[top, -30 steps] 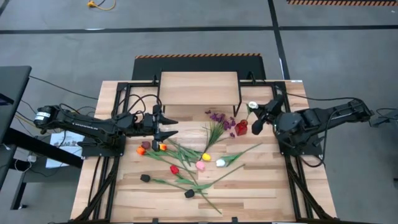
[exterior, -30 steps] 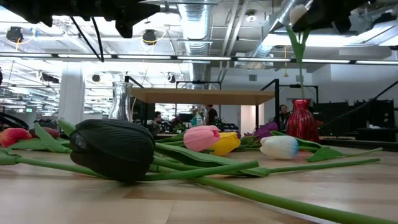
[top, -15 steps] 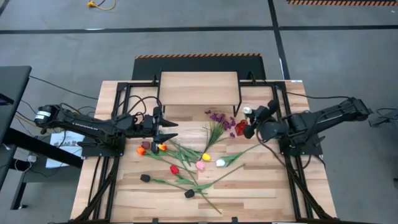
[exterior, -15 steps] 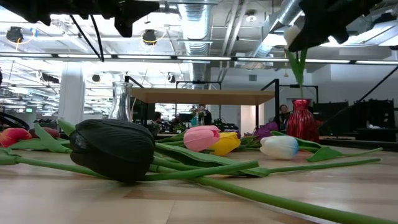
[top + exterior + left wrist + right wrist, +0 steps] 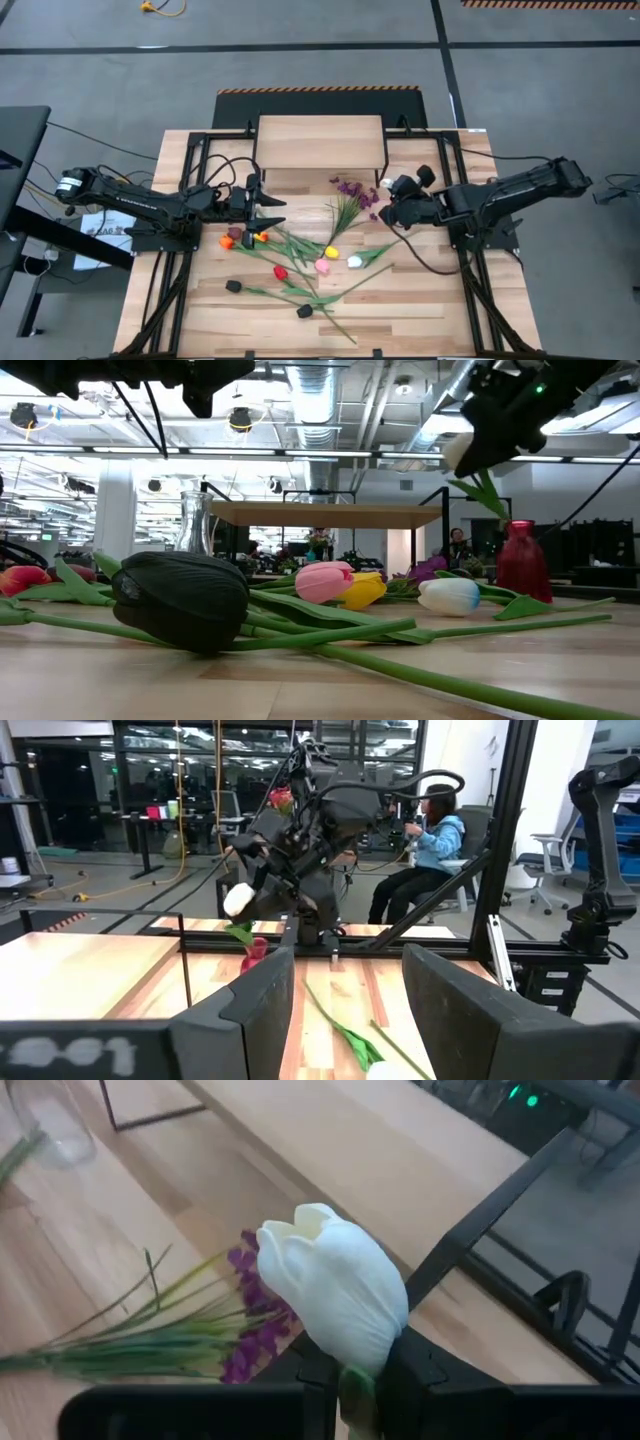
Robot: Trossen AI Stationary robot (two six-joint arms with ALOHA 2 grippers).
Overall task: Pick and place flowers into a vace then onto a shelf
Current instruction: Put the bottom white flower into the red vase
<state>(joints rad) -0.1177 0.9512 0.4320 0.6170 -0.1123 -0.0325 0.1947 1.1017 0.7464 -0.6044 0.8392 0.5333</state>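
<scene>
- High view: the right gripper [image 5: 392,205] hangs over the table just in front of the shelf [image 5: 320,142], pinching a white tulip [image 5: 386,184] by its stem; this suits lowering the stem into a vase. The left gripper [image 5: 268,207] waits, fingers spread and empty, above the left end of the loose flowers [image 5: 300,262] scattered across the table [image 5: 420,310].
- Low view: the white tulip [image 5: 459,451] hangs high, its stem slanting down into the mouth of the red vase [image 5: 522,562]. A clear glass vase [image 5: 197,522] stands upright near the shelf [image 5: 330,513]. A black tulip [image 5: 180,600] lies nearest the camera.
- Left wrist view: the spread fingers [image 5: 265,1005] hold nothing; beyond them the right gripper [image 5: 262,888] holds the white tulip [image 5: 238,900] in the red vase [image 5: 252,953]. A seated person [image 5: 432,835] shows in the room behind.
- Right wrist view: the fingers [image 5: 410,1370] close tightly on the stem just below the white tulip [image 5: 335,1288], keeping the head upright. Purple sprigs [image 5: 250,1315] lie beneath; the glass vase [image 5: 50,1120] stands well apart.
</scene>
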